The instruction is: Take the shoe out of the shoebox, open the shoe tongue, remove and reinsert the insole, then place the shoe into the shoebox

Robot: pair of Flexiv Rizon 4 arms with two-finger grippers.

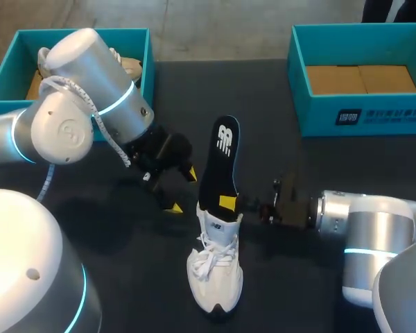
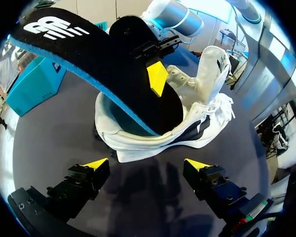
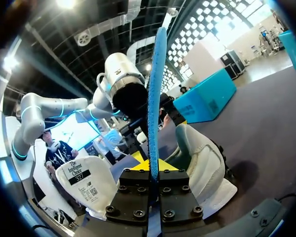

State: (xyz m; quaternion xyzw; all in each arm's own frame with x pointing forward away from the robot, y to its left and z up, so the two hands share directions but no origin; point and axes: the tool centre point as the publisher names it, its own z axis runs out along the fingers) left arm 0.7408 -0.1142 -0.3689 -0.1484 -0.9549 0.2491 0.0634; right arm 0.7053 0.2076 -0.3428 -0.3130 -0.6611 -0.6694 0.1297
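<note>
A white shoe stands on the dark table, toe toward the front edge. A black insole with a blue underside rises out of its opening, toe end in the shoe. My right gripper is shut on the insole's lower part just above the shoe's collar; in the right wrist view the blue edge of the insole runs straight up from its closed gripper. The left gripper hangs open just left of the shoe, touching nothing. From its wrist, the shoe and insole lie ahead of the open gripper.
A teal shoebox at the back left holds another shoe. A second teal shoebox with a brown bottom stands at the back right. The shoe's tongue is pulled forward.
</note>
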